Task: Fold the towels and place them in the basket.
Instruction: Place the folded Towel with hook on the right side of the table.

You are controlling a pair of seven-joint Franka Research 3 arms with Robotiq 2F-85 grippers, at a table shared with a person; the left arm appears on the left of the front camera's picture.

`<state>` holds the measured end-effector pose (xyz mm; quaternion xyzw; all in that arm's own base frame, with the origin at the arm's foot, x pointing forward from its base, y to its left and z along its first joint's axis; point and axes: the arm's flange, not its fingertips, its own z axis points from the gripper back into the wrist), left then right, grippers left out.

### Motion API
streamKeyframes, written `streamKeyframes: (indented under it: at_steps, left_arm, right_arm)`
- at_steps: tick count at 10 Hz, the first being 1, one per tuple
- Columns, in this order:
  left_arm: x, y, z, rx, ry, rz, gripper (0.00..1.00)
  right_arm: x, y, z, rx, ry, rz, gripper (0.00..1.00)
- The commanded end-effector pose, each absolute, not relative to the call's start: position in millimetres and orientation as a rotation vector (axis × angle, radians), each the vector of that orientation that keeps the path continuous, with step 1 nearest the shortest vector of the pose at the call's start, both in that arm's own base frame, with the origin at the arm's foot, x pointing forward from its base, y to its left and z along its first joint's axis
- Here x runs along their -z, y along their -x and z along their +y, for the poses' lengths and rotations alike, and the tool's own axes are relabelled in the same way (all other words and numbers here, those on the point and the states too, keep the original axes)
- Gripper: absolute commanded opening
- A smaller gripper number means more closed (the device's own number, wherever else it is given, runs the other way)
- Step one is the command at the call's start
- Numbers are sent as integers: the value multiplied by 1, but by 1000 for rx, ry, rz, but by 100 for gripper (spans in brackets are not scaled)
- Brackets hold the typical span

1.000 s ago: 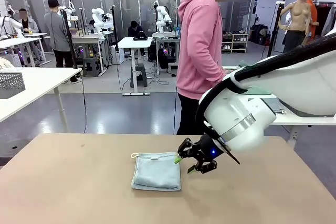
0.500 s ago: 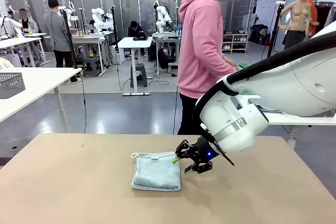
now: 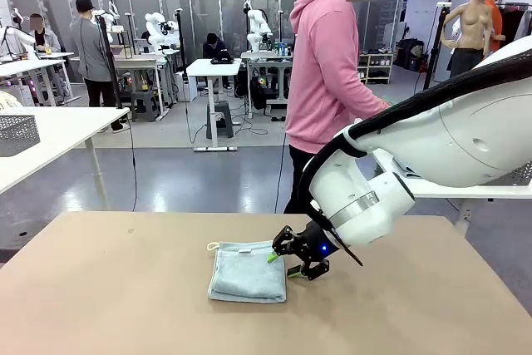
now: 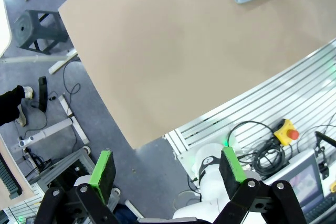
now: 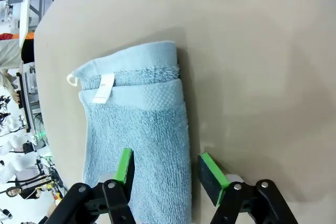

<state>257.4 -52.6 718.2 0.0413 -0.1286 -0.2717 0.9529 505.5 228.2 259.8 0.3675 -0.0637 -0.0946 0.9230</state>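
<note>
One folded light blue-grey towel is seen lying flat on the brown table, a little left of the middle. In the right wrist view its white loop and a white label are seen at the far end, and the folded layers are staggered, one edge set back from the other.

The right gripper is held low at the towel's right edge, its jaws partly spread and nothing clamped. One green pad is placed over the cloth and the other over bare table just beside it. Whether the pad touches the cloth cannot be told.

The left gripper is held high off the table's near corner, with its jaws spread wide and empty. A metal frame, cables and a red stop button are seen beneath it.

One person in a pink hoodie is stood beyond the far edge, turned aside. One grey mesh basket is set on a neighbouring white table, well apart. Its contents cannot be made out.
</note>
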Motion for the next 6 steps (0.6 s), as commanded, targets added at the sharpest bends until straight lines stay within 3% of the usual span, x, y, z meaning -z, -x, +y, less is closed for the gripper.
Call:
streamKeyframes:
  at_steps: [1,3,4,5,6]
  left_arm:
    - [-719,-256,-53,546,-92,-263,100]
    - [-719,-256,-53,546,-92,-263,100]
    - [-719,-256,-53,546,-92,-263,100]
    - [-719,-256,-53,546,-92,-263,100]
    - [-719,-256,-53,546,-92,-263,100]
  right_arm:
    - [-250,-506,239,175,-773,-181,63]
    - [-249,-506,241,181,-774,-184,63]
    - [-250,-505,242,178,-772,-187,54]
    - [-250,-506,245,176,-764,-190,8]
    - [-250,-506,247,176,-760,-198,0]
